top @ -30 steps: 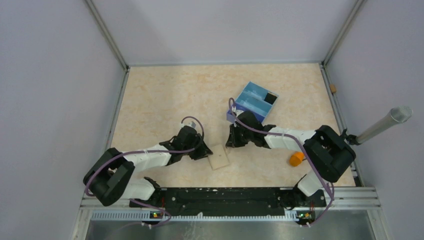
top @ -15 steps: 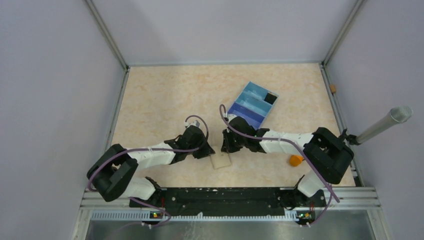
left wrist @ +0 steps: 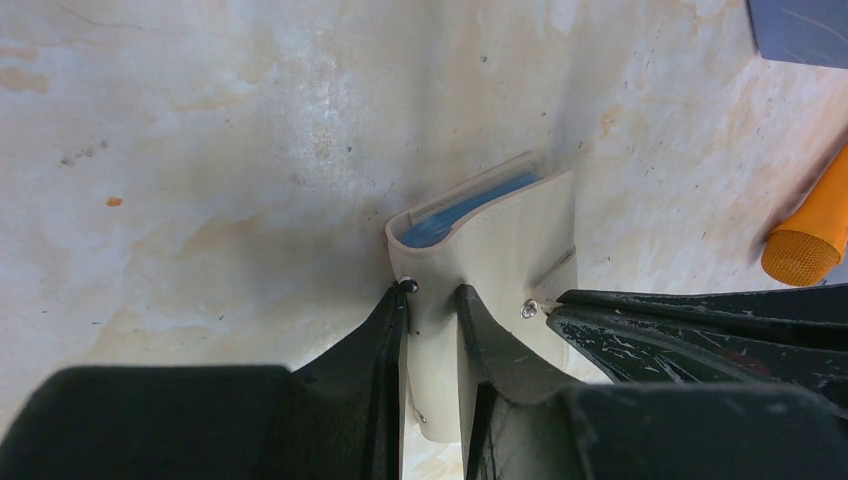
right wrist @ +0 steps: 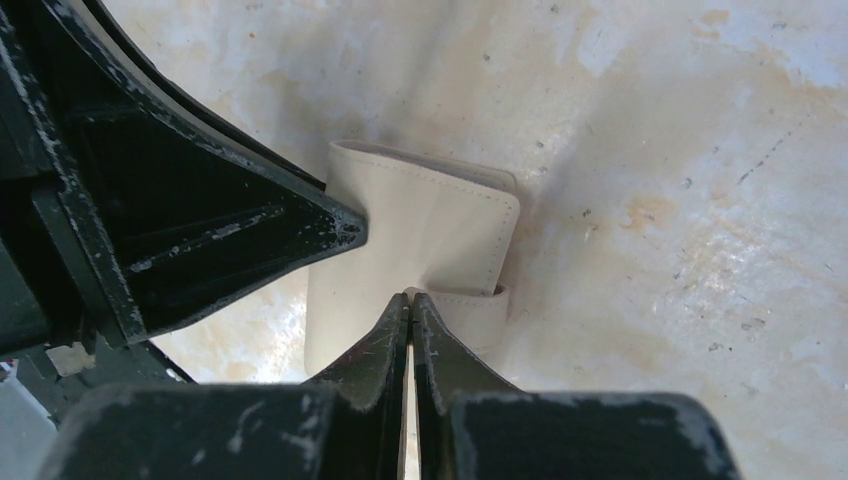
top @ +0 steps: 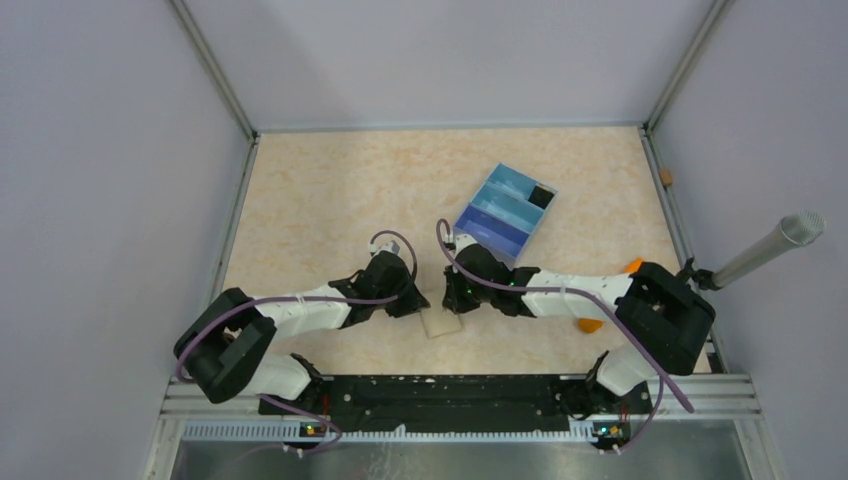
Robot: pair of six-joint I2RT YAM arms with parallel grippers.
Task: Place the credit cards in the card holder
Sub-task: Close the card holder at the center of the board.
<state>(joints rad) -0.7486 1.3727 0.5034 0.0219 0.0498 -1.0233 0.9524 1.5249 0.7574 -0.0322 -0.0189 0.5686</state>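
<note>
The left gripper (left wrist: 432, 292) pinches the left edge of the card holder (left wrist: 500, 240). The holder's mouth gapes straight away from it, with a blue credit card (left wrist: 458, 210) showing inside. At the holder's opposite side the right gripper (right wrist: 410, 297), pressed together, touches its flap on the bench (left wrist: 200, 150).

Arms: two, a left arm (top: 300, 315) and a right arm (top: 575, 288).
Card holder (top: 440, 323): one, beige.
Blue cards (left wrist: 458, 209): only a blue edge shows in the holder's mouth, so the number cannot be told.
Blue tray (top: 495, 212): one, with three compartments.
Black square (top: 541, 197): one, in the tray's end compartment.
Orange cylinder (top: 590, 324): one.
Grey rod (top: 770, 248): one.
</note>
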